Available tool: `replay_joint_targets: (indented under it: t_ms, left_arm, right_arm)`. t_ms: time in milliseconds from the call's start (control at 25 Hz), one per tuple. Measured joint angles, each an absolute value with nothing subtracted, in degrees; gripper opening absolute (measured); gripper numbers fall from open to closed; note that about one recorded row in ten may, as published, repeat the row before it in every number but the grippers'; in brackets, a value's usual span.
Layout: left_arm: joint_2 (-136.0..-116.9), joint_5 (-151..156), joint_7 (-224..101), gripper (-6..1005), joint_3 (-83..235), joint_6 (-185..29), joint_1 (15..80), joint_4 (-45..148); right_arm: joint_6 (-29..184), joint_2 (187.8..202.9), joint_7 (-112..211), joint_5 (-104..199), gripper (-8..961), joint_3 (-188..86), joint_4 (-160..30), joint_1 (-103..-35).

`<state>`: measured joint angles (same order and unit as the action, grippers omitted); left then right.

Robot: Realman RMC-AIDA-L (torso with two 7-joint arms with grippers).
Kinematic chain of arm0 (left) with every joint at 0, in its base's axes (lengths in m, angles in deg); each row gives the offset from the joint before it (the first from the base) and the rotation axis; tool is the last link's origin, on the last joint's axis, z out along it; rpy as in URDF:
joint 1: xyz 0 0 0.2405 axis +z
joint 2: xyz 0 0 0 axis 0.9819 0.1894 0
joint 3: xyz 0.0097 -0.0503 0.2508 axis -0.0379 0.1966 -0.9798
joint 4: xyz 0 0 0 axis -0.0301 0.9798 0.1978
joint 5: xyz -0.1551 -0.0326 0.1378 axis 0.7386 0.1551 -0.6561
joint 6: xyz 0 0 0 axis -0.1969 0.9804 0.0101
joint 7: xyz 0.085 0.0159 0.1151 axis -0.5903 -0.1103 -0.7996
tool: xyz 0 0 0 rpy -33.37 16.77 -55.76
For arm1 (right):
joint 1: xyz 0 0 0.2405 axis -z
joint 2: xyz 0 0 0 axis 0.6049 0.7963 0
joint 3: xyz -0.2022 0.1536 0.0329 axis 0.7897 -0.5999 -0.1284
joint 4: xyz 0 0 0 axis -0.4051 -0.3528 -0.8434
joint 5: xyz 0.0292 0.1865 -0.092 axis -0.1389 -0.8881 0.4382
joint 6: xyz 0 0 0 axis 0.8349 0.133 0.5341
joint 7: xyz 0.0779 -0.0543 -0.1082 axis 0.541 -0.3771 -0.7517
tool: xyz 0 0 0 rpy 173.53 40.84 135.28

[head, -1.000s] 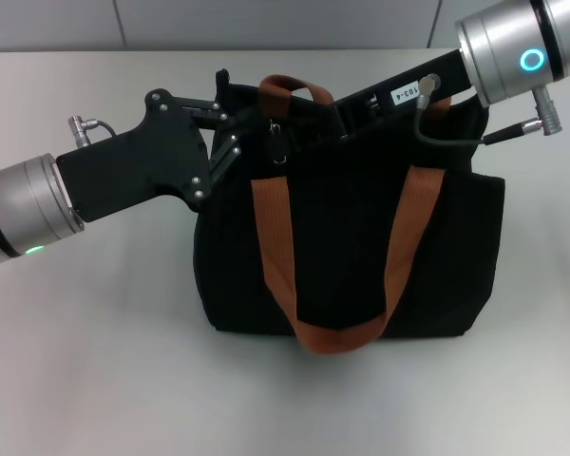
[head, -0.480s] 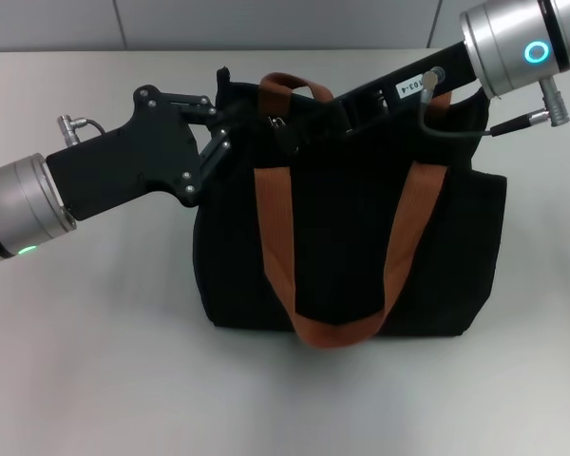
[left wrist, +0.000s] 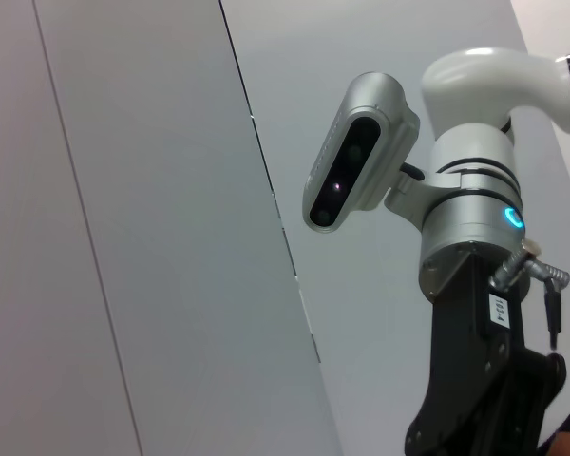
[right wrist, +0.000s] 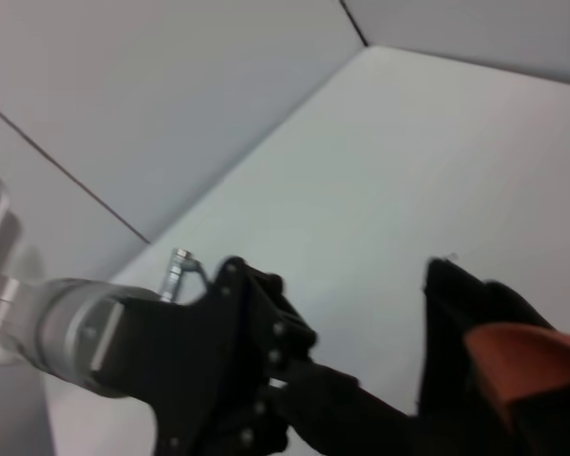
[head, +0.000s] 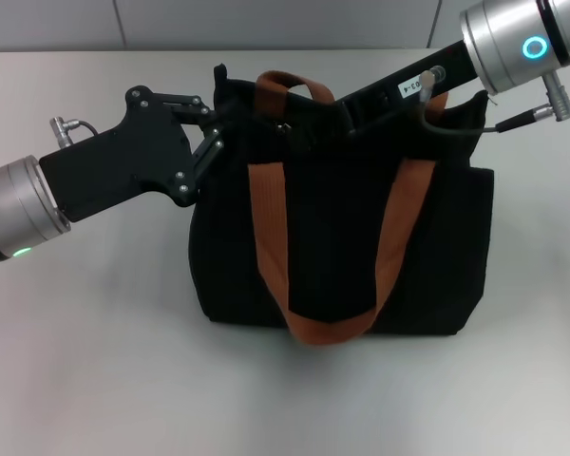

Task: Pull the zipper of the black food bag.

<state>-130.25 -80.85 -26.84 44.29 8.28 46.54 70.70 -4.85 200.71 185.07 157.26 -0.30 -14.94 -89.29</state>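
A soft, slumping black food bag (head: 342, 237) stands on the table (head: 95, 361) between both arms, its top-left corner at the left gripper (head: 230, 131), whose grip cannot be made out, while the right gripper (head: 309, 122), equally unreadable, reaches the mouth, where the small, likely slippery zipper (head: 287, 126) seems best pinched.

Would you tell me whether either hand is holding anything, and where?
It cannot be told: both the left hand and right hand meet the black fabric bag's top edge, fingertips hidden.

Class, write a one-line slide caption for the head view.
Both grippers, left and right, reach the top of the black food bag standing on the table.
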Motion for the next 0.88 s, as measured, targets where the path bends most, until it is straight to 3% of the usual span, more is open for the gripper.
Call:
replay_joint_targets:
  t_ms: [240,880]
  left_arm:
    - [-130.21,-80.3,-26.8,64,44.3,8.3,46.8,70.8]
    - [-130.13,-79.3,-26.9,68,44.9,7.1,47.8,71.2]
  right_arm:
    - [-5.4,201.59,189.9,162.1,13,0.3,-8.8,-87.5]
    - [-7.5,201.72,195.6,166.6,31,0.6,5.0,-80.0]
